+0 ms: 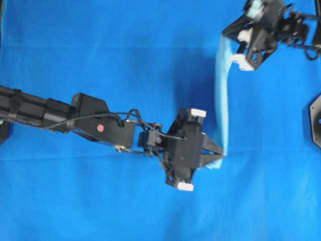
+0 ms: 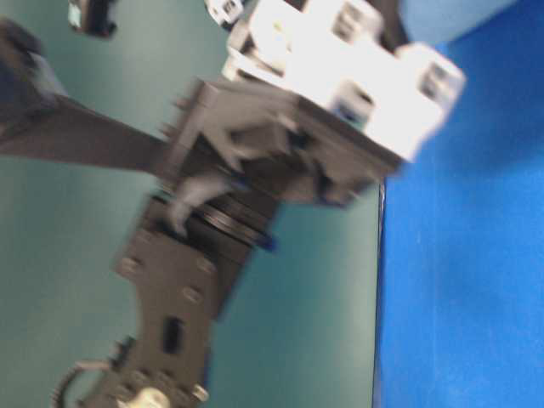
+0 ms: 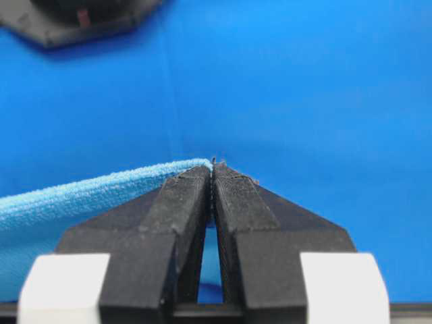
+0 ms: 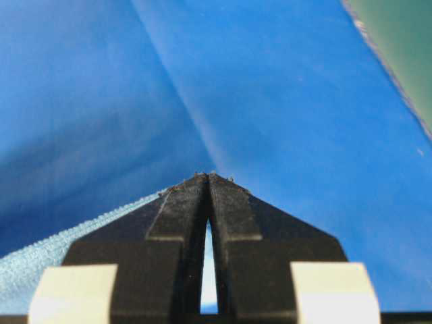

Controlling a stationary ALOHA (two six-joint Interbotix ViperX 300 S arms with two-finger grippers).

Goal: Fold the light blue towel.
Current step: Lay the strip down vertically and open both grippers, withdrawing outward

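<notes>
Holding the pale sky-blue microfibre towel (image 1: 221, 95) taut above the dark blue table covering (image 1: 100, 50): our left gripper (image 1: 219, 153) and right gripper (image 1: 234, 50) each pinch one end, its long axis spanning between them.

Blue cover (image 1: 125, 60) all over the surface, a few dark bits at the edges.

The cover lies mostly flat, with faint creases running across it, plain in both wrist views. A black angular mount (image 1: 316, 120) sits at the right edge in the overhead view, and another dark piece (image 1: 4, 131) at the left edge. At table level, a teal-green wall (image 2: 59, 255) meets the cover's edge along a thin dark line.
</notes>
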